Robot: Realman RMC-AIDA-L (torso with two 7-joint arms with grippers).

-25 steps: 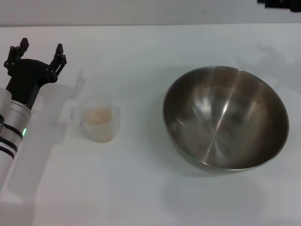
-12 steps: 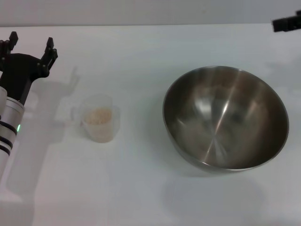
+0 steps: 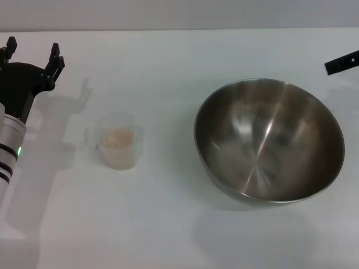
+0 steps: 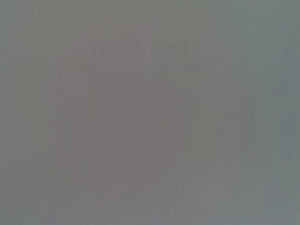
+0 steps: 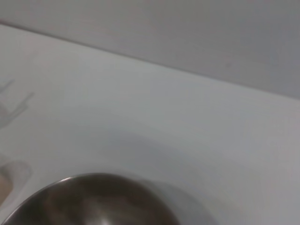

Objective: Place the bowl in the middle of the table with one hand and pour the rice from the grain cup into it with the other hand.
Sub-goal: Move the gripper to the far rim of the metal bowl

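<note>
Starting at the left, the left gripper (image 3: 31, 51) hangs over the far left of the table (image 3: 168, 224) with its prongs spread wide and nothing between them. From that gripper the grain cup (image 3: 118, 141) lies nearer the robot and off toward the middle, standing upright with the rice (image 3: 116, 137) heaped low inside; its handle seems to stick out on the side facing the gripper (the clear plastic makes that hard to confirm). Further right, well apart from the cup, the bowl (image 3: 268, 140) sits right of centre, empty and upright. Only a black sliver of the right gripper (image 3: 342, 63) shows at the right edge, beyond the bowl's far rim, so whether it is spread or clenched I cannot tell. Judging by these positions, the left arm is the nearer one to the cup and the right arm nearer the bowl, which is not yet in the middle.
</note>
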